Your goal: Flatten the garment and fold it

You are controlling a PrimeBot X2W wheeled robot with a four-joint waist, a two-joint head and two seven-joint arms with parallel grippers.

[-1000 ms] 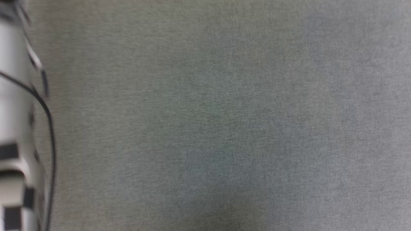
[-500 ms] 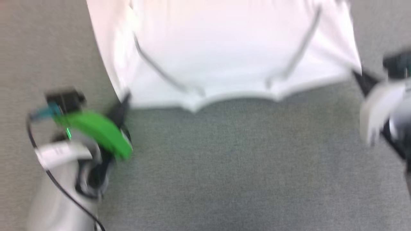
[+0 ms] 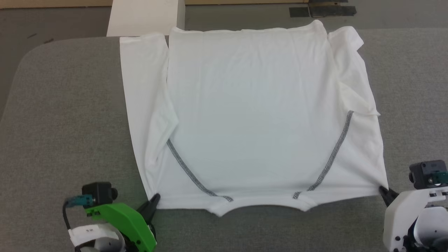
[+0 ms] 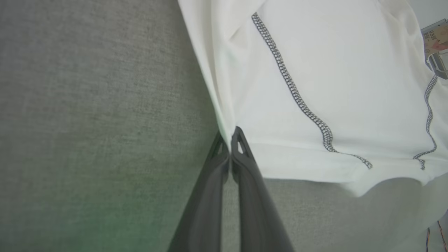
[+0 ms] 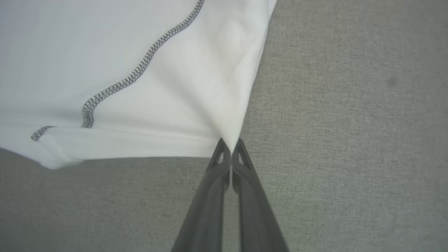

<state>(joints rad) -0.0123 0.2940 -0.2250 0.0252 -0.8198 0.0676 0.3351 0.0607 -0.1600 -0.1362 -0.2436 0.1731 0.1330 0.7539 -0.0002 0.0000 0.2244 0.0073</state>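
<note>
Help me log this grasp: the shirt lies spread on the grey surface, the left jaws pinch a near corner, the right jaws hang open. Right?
Not quite. The right gripper has its jaws shut on the other near corner of the garment, as the right wrist view shows. The rest holds: it lies spread on the grey surface, the left gripper pinching a near corner.

Grey fabric table (image 3: 70, 105), rounded far corner, white box (image 3: 145, 15) at its far edge, dark floor (image 3: 52, 21), pale wood strip (image 3: 52, 3)
</note>
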